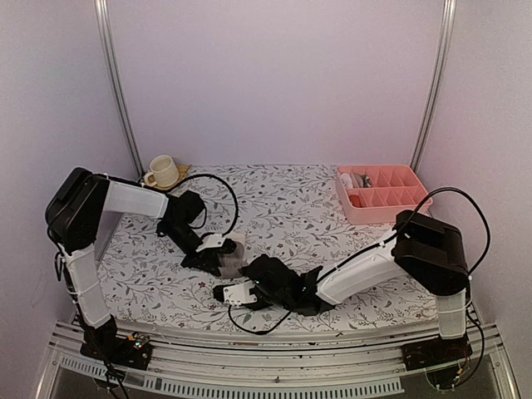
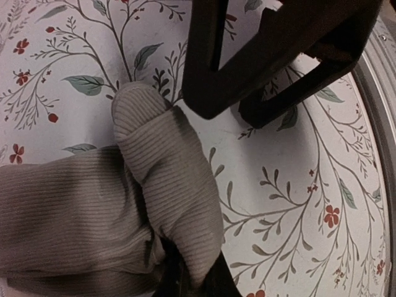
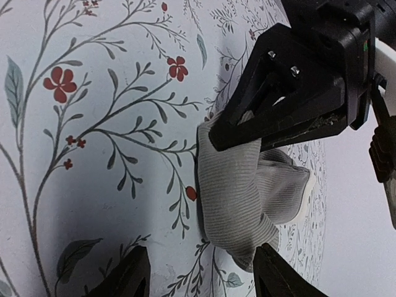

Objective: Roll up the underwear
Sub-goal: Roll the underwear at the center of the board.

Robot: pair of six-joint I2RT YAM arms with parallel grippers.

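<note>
The taupe ribbed underwear (image 2: 154,185) lies bunched in a thick fold on the floral surface (image 2: 297,204), near the middle of its front half. The left fingers (image 3: 278,86) are pressed together on one end of the fold, pinching the cloth. The right fingers (image 3: 133,275) stand spread just beside the bundle and hold nothing, one tip close to the cloth's lower edge. Well apart, a pink divided organiser (image 1: 382,193) sits at the far right and a cream mug (image 1: 163,171) at the far left.

Taupe ribbed underwear (image 2: 74,210); tablecloth (image 1: 291,208) white w/ red-green floral; bin (image 1: 378,213) pink.
</note>
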